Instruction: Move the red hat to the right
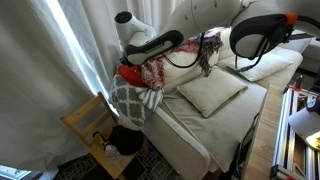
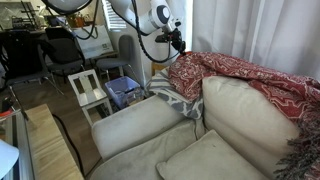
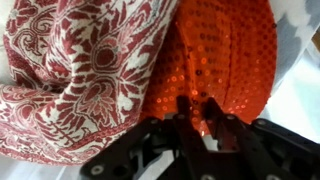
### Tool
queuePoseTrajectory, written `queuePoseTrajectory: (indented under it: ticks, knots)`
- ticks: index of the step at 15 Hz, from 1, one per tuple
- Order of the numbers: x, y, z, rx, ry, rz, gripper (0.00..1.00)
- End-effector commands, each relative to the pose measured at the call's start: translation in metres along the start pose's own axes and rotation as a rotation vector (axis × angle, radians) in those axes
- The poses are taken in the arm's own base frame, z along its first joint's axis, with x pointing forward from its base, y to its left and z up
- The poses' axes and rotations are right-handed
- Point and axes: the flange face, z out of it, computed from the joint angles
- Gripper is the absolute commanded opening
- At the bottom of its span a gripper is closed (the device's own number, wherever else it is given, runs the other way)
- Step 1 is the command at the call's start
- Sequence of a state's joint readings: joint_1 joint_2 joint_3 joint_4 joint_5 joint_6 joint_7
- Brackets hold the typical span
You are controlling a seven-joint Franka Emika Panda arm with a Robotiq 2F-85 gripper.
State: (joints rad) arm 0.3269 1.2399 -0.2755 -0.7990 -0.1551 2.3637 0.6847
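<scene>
At the sofa's (image 1: 190, 125) arm end, the red hat (image 3: 215, 50), sequinned fabric, lies against the red-and-white patterned blanket (image 3: 80, 70), touching it along one side; the blanket's edge seems to overlap the hat slightly. A grey-and-white checked cloth (image 1: 128, 100) hangs just below the hat in an exterior view, and a pale cushion (image 1: 212, 92) sits well apart on the seat. Gripper (image 3: 197, 104), wrist view: jaws drawn close together w/ hat fabric between the tips, apparently pinching a fold near the hat's lower edge; depth of bite can't be resolved. Step in hand, by judgement: the grasp, i.e. securing the hat prior to transfer; hat not yet displaced, as it sits beside the blanket. Next move calls for a short lift, enough to free the hat from the blanket's overlap, then a sideways carry to the robot's right and a release onto clear sofa surface. Risks: thin pinch on soft, slippery sequin cloth may slip; blanket edge may be caught and dragged along, so check separation early in the lift.
</scene>
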Motion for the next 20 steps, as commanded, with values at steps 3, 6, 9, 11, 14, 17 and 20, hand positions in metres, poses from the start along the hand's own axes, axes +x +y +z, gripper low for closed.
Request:
queuePoseTrajectory:
  ticks: [3, 6, 9, 11, 14, 17, 20]
  knots:
    - [0.004, -0.009, -0.016, -0.052, -0.029, 0.014, 0.00]
    - [0.008, -0.008, -0.023, -0.050, -0.050, 0.018, 0.01]
    - [0.022, -0.018, -0.057, 0.046, -0.047, 0.029, 0.01]
    - [0.037, -0.023, -0.087, 0.142, -0.046, 0.053, 0.01]
    - [0.070, -0.016, -0.136, 0.211, 0.052, 0.083, 0.01]
    - [0.107, 0.017, -0.171, 0.166, 0.175, 0.079, 0.01]
    - [0.140, 0.074, -0.183, 0.053, 0.244, 0.101, 0.01]
